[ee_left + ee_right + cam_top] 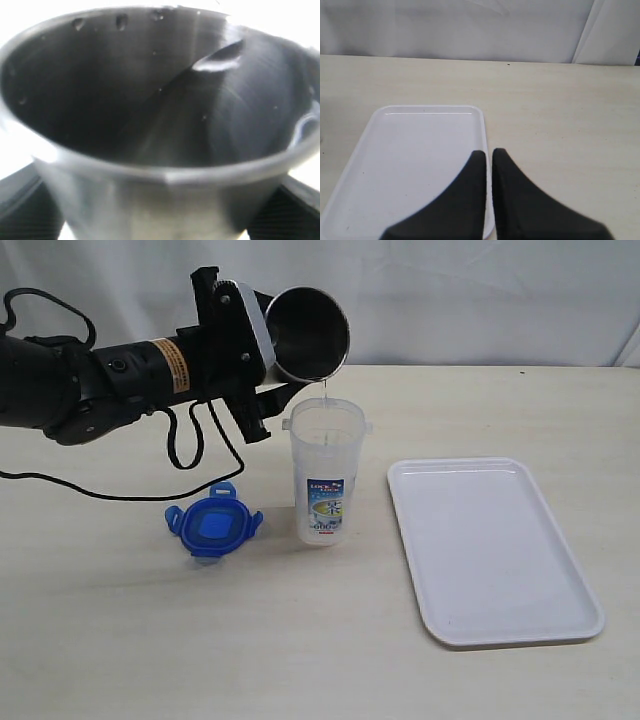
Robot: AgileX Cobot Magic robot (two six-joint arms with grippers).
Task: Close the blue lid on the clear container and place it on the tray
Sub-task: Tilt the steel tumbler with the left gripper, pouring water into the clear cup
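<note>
Grey steel fills the space above the task's things: we see a steel cup (308, 333) clamped in the left pincer (270, 360), tipped so its mouth faces forward and down over the clear container (325, 475). A thin stream (324, 390) of clear liquid runs from the cup's lip into the container's open top. In the left wrist view the cup's dark inside, dotted with droplets, takes up nearly everything, and we make out only the black fingers (25, 200) pressed against its sides. A black cable (185, 450) loops down from that arm onto the bench (120, 640), behind the blue lid (213, 527). A white curtain (480, 290) closes off the back.

We find the container upright near the middle of the bench, tall, slim and transparent, with no lid on it and a blue-and-white label low on its side. The blue lid lies flat on the bench just to the left of it, apart from it, with its flaps spread outward and a paler centre.

The tray (490, 550) lies to the right of the container, near but not touching, flat, white and bare. In the right wrist view the right pincer (489, 157) has its two black tips drawn together, holding nothing, over the tray's near right edge.
</note>
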